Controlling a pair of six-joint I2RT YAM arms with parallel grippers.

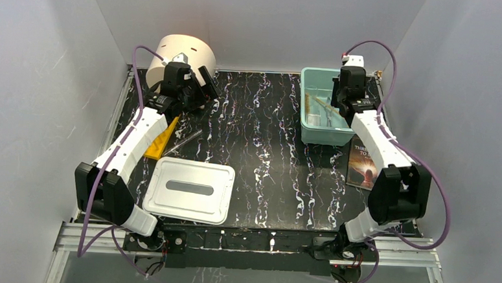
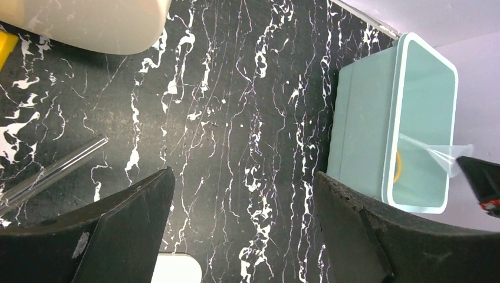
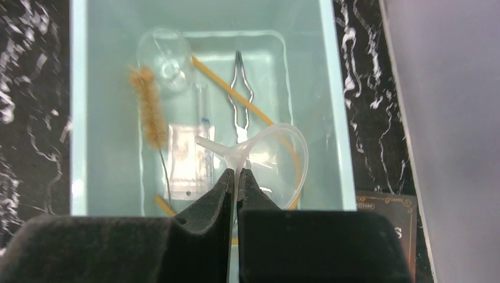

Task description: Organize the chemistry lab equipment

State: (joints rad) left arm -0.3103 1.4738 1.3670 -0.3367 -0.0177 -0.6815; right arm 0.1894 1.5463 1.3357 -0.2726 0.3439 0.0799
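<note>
While right jaws pinch funnel [image 3: 262, 158], over bin [image 3: 331, 88]

White arms [image 1: 132, 140], black joints [image 1: 398, 194], purple cables [image 1: 372, 42]

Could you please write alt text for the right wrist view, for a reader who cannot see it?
The right pincer, shut on a clear funnel, holds it over an open pale green bin. Inside lie a brush, metal tongs, a tan rubber tube, a white packet and a clear glass vessel.
</note>
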